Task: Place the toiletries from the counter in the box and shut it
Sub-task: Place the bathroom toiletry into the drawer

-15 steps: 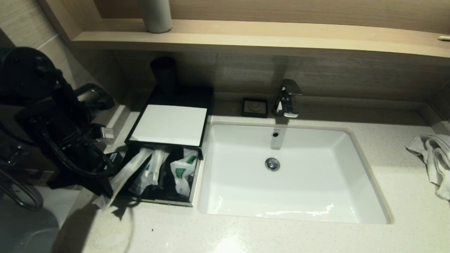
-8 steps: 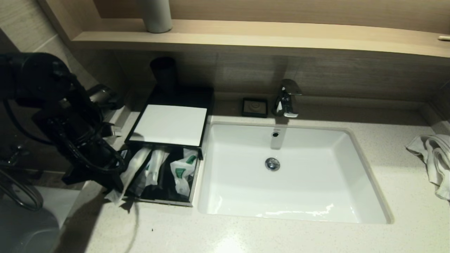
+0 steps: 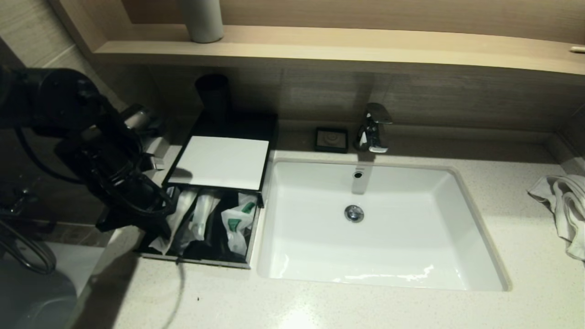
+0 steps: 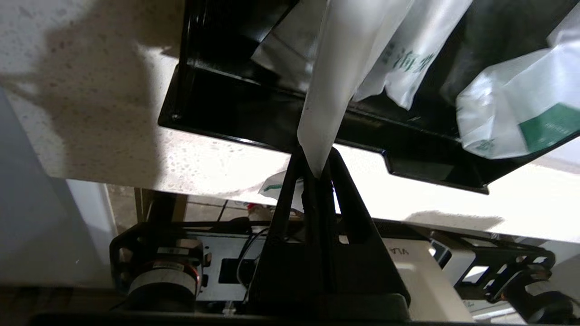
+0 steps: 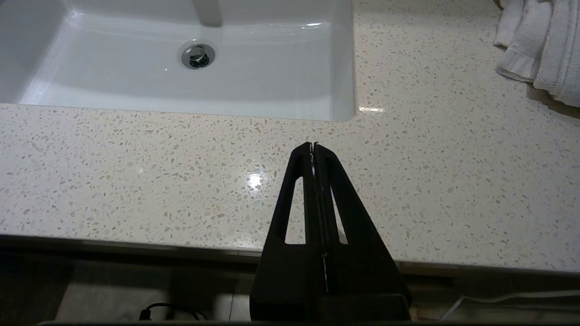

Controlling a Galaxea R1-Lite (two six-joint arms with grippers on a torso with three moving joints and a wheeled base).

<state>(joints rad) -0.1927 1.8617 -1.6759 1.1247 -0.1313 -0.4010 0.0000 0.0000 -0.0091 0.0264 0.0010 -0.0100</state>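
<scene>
A black box (image 3: 208, 261) with its drawer pulled out stands on the counter left of the sink, a white card (image 3: 220, 161) on its top. Several white sachets with green print (image 3: 237, 222) lie in the drawer. My left gripper (image 3: 161, 233) is shut on a long white sachet (image 4: 337, 86), whose free end lies over the drawer's left part. In the left wrist view the gripper (image 4: 316, 174) pinches the sachet's tip just outside the box's front wall (image 4: 253, 106). My right gripper (image 5: 313, 146) is shut and empty above the counter's front edge.
The white sink (image 3: 379, 228) fills the middle. A faucet (image 3: 374, 128) and a small black dish (image 3: 331, 139) stand behind it. A white towel (image 3: 564, 205) lies at the right. A dark cup (image 3: 213, 96) stands on the back of the box's top, under a wooden shelf (image 3: 320, 48).
My left arm has moved right and toward the wall, carrying the long white sachet from the counter's left edge over the drawer. The right arm has not moved.
</scene>
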